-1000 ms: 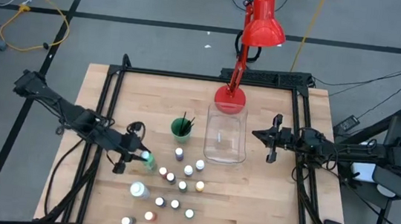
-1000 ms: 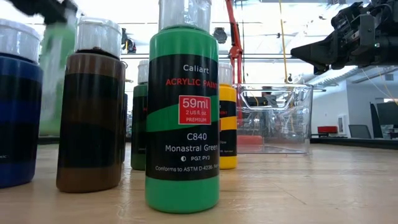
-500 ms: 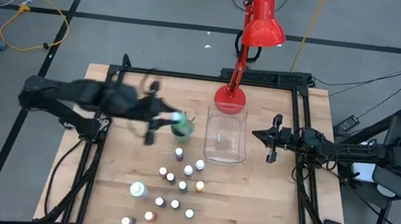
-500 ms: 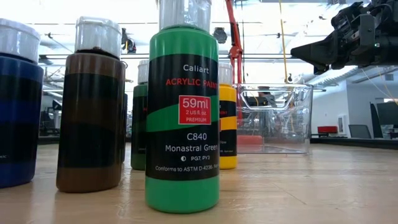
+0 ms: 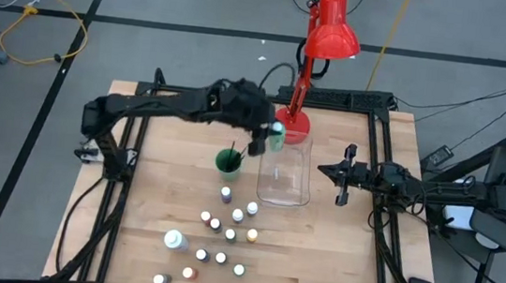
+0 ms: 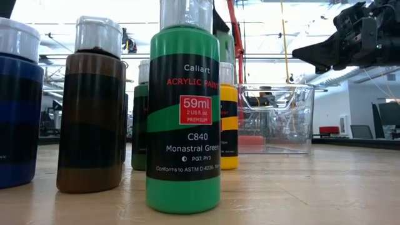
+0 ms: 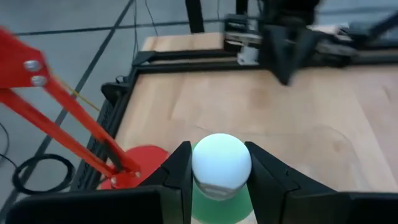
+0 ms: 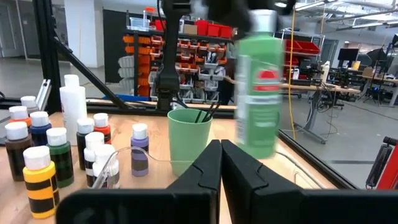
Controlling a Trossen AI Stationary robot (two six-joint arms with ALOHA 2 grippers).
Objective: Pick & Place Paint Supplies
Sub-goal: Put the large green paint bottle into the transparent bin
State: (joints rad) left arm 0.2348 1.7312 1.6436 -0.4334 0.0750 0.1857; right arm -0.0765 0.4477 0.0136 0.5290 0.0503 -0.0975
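aloft, a large green paint bottle point(image 5: 276, 135) is clamped in the left gripper point(image 5: 267, 137) above the far edge of the clear bin point(image 5: 285, 176), just beside the red lamp base point(image 5: 290, 122). the green cup point(image 5: 228, 162) stands near. the right gripper point(image 5: 342, 173), pinched shut and empty, is held beside the bin's right wall. small paint bottles point(image 5: 222, 229) are clustered on open table point(image 5: 335, 254) nearer the front.

Left claw point(image 5: 270, 136) with green bottle point(image 5: 275, 134) (airborne) now above clear bin point(image 5: 285, 173).

Two black jointed arms, exposed cabling; left gripper point(image 7: 217, 180) and right gripper point(image 8: 221, 163): wedge-shaped dark fingers.
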